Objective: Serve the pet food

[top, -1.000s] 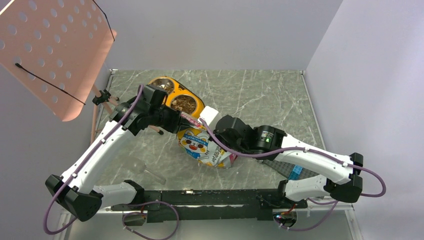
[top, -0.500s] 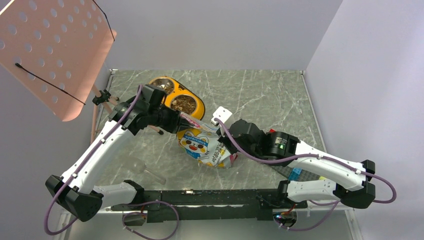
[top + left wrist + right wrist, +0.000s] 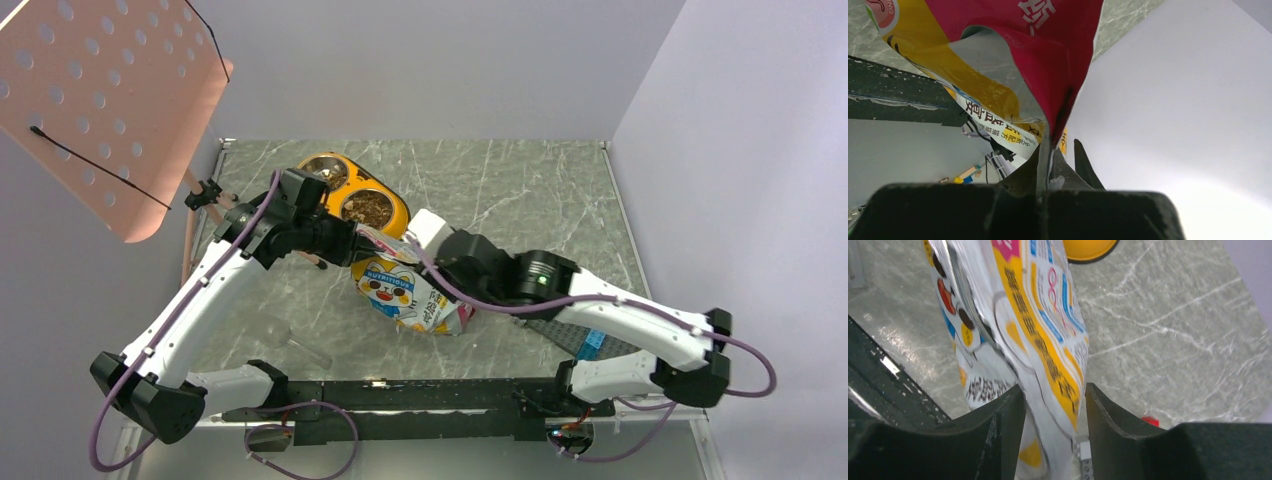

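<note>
Brown kibble (image 3: 366, 207) sits in the nearer steel cup of the yellow double bowl (image 3: 398, 214). More of it is in the farther cup, and any beyond that would be inside the glossy bag (image 3: 405, 293), whose contents cannot be seen. The bag lies just on the near side of the bowl on the marble-patterned table (image 3: 520, 190). Its long axis runs from the mouth end by the bowl back toward the right arm's side. The left gripper (image 3: 1048, 161) is pinched tight on the thin pink top edge, holding that end up. The right gripper (image 3: 1055, 392) has its jaws parted, with the yellow-and-white side of the bag between them but not clamped. Both grippers are at the mouth end, the left one nearer the bowl. The film is slick and crinkled, so I judge it will sag and slip unless it is caught on a seam.
</note>
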{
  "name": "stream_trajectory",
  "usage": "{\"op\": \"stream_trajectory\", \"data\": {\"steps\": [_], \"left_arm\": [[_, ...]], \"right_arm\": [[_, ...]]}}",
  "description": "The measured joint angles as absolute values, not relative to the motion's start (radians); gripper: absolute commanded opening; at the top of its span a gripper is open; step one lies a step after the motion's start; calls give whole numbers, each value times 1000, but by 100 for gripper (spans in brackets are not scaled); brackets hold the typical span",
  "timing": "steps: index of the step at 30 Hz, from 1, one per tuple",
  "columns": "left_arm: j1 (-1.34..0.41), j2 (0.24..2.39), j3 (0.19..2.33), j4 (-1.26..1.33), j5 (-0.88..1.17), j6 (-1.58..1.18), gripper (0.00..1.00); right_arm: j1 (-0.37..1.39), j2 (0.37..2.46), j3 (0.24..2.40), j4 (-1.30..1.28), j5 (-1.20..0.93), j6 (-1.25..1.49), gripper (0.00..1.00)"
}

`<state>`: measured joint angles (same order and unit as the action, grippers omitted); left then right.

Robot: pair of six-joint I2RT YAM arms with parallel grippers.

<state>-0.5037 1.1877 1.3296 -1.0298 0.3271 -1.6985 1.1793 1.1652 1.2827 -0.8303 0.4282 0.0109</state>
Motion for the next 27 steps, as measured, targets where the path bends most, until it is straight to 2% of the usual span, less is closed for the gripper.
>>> {"op": "stream_trajectory", "data": {"steps": [8, 11, 12, 13, 14, 15, 19, 22, 23, 25, 27], "left_arm": [[-499, 1184, 1330, -1045, 327, -1715, 0], [-499, 1180, 1330, -1052, 327, -1724, 0], [-499, 1180, 1330, -1053, 327, -1726, 0], [-499, 1180, 1330, -1053, 327, -1728, 0], [-499, 1180, 1330, -1052, 327, -1730, 0], [-499, 1181, 1330, -1049, 325, -1733, 0], [-499, 1185, 1329, -1036, 312, -1741, 0], [-503, 1183, 1327, -1029, 320, -1749, 0], [-505, 1182, 1323, -1023, 321, -1751, 0], [-505, 1179, 1315, -1010, 322, -1755, 0], [-503, 1179, 1313, -1005, 321, -1756, 0]], "right_arm": [[1226, 1430, 1482, -815, 491, -99, 54], [1246, 1488, 1514, -796, 526, -125, 53], [1252, 1499, 1515, -792, 539, -131, 48], [1255, 1506, 1514, -791, 551, -135, 30], [1258, 1507, 1509, -784, 562, -136, 2], [1261, 1507, 1502, -776, 566, -130, 0], [1278, 1500, 1462, -731, 582, -149, 0], [1255, 1458, 1435, -711, 520, -136, 0], [1239, 1449, 1431, -710, 485, -123, 4], [1206, 1433, 1426, -707, 426, -100, 28], [1176, 1391, 1398, -695, 383, -84, 30]]}}
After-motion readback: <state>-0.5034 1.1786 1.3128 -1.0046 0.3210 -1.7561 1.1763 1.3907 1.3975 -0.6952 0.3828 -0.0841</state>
